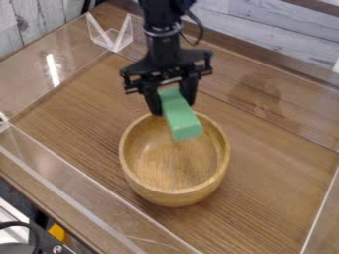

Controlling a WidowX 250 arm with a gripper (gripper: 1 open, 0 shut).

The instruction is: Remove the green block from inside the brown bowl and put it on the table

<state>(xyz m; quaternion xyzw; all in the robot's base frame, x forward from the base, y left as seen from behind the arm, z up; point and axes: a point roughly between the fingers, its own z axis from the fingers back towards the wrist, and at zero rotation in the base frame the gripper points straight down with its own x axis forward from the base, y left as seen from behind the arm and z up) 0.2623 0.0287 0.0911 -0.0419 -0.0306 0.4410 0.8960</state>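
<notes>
Above the round light-brown wooden bowl [173,159], your black gripper [167,98] pinches the flat bright green block [180,121] by its upper end. You see the block hanging tilted, clear of the bowl's floor, over the brown wood-grain table [272,129].

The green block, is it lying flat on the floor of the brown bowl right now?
No, the green block hangs tilted in the gripper, its upper end between the fingers and its lower end lifted above the brown bowl.
</notes>
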